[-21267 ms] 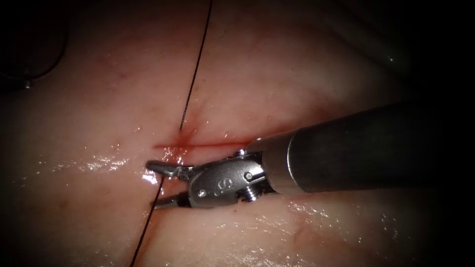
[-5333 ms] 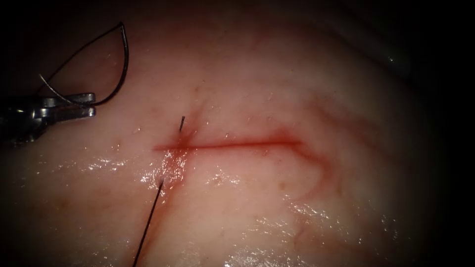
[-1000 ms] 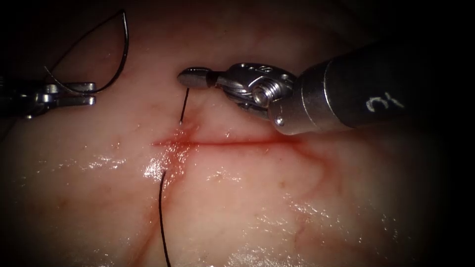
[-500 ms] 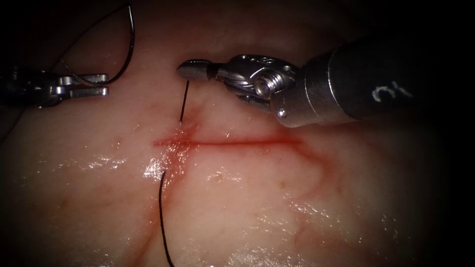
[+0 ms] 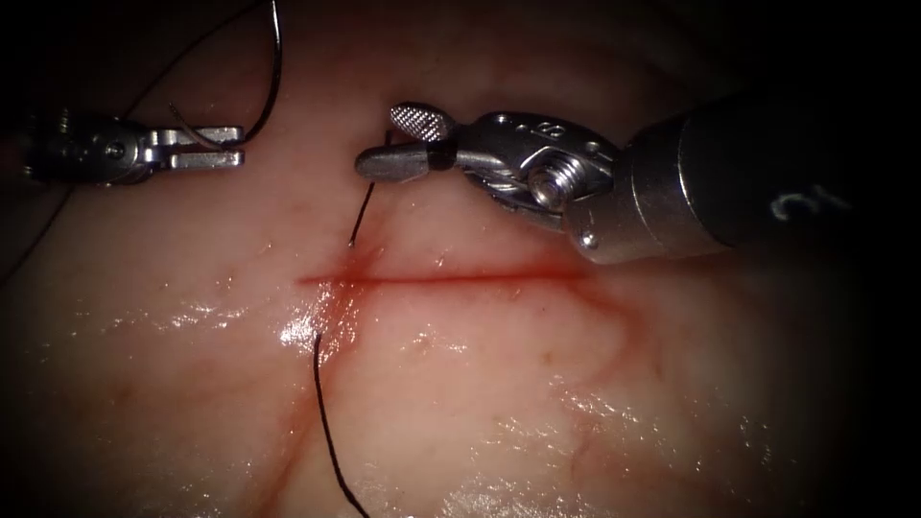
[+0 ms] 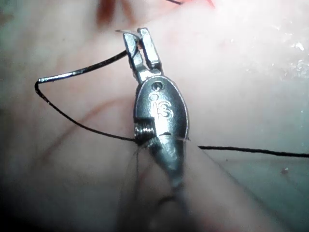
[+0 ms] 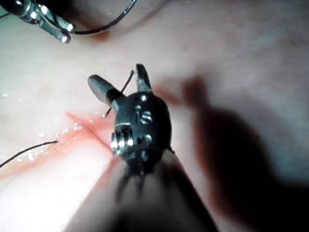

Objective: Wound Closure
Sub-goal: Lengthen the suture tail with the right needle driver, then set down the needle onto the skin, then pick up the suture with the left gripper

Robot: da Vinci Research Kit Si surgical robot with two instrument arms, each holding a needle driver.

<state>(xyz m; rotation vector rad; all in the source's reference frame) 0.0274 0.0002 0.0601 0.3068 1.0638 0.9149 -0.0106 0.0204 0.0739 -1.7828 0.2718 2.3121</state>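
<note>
Inspector A: Two pincers counted. The left pincer [image 5: 223, 149] is gripping the one needle [image 5: 272, 72] near its tip, clear of the tissue [image 5: 537, 384].

Inspector B: The right pincer [image 5: 398, 142] is standing open around the short thread end [image 5: 365, 206] rising above the cut [image 5: 451, 278]; one longer thread [image 5: 321, 422] is trailing below.

Left fingers [image 5: 206, 149] closed (apparently), right fingers [image 5: 408, 123] spread

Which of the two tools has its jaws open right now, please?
The right tool, reaching in above the cut, has its jaws spread beside the short thread end. The left tool is clamped on the curved needle.
</note>
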